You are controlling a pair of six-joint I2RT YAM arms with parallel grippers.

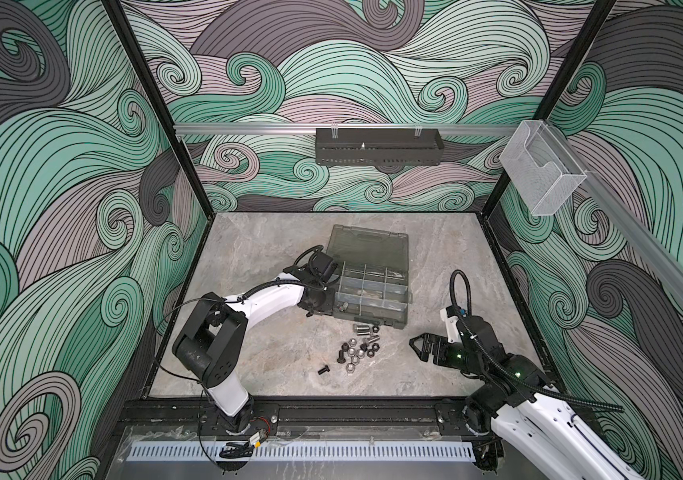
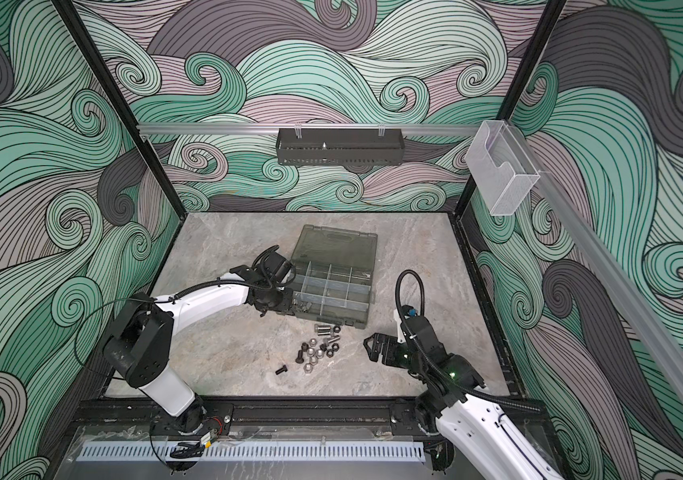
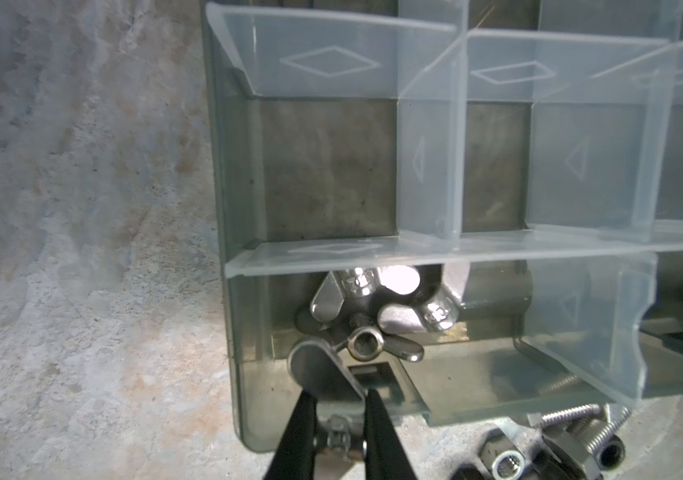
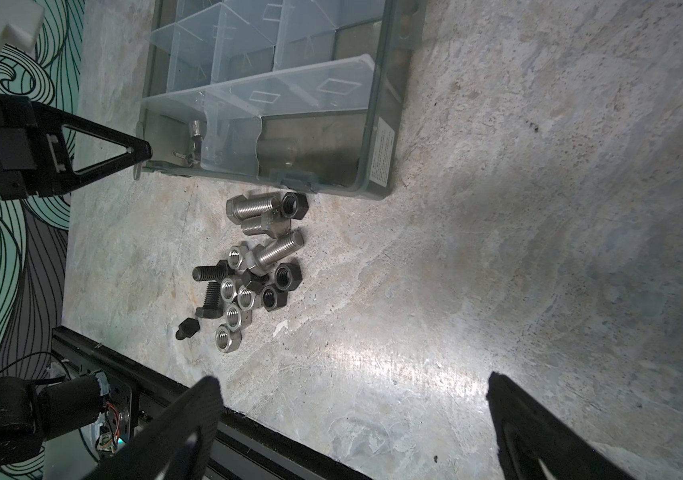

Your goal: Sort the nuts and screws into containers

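Left jaws, barely apart at 8 o'clock of the case [image 1: 368, 245], flank a wing nut [image 3: 362, 345]; grip unclear. Right jaws gape wide, 3 o'clock of the screws [image 4: 277, 251] and nuts [image 4: 233, 318].

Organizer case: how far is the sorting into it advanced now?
Done: a few silver wing nuts lie in one corner compartment of the grey translucent plastic organizer case. In hand: the left gripper straddles one more wing nut there; grip unclear. Left: silver and black hex bolts and hex nuts, piled on the marble-patterned table; right gripper open, empty.
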